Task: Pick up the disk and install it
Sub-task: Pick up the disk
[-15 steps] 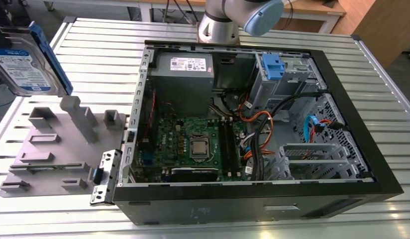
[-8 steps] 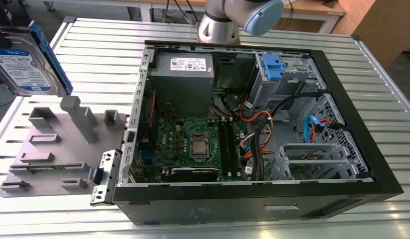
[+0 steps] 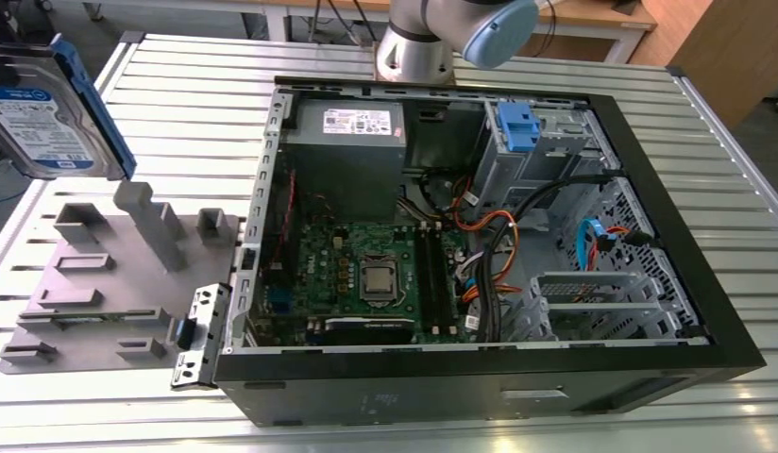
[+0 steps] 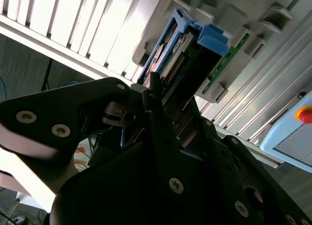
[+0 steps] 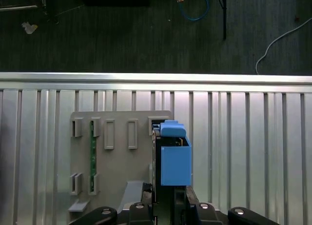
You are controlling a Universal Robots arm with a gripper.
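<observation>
The disk (image 3: 42, 113), silver-grey with a white-and-blue label and a blue bracket along its edge, hangs in the air at the exterior view's far left, above the grey holder block (image 3: 112, 283). In the first wrist view the disk (image 5: 173, 159) is seen edge-on, and my gripper (image 5: 165, 198) is shut on its near end. In the second wrist view the black fingers (image 4: 156, 108) clamp the disk (image 4: 192, 51), which points toward the holder block (image 4: 243, 15).
The open computer case (image 3: 691, 236) lies on the slatted metal table (image 3: 188, 85), with the motherboard (image 3: 363, 274), the grey power supply (image 3: 348, 132) and a drive cage with a blue latch (image 3: 516, 125). The arm's base (image 3: 421, 42) stands behind the case. The table edge (image 5: 156, 78) borders dark floor.
</observation>
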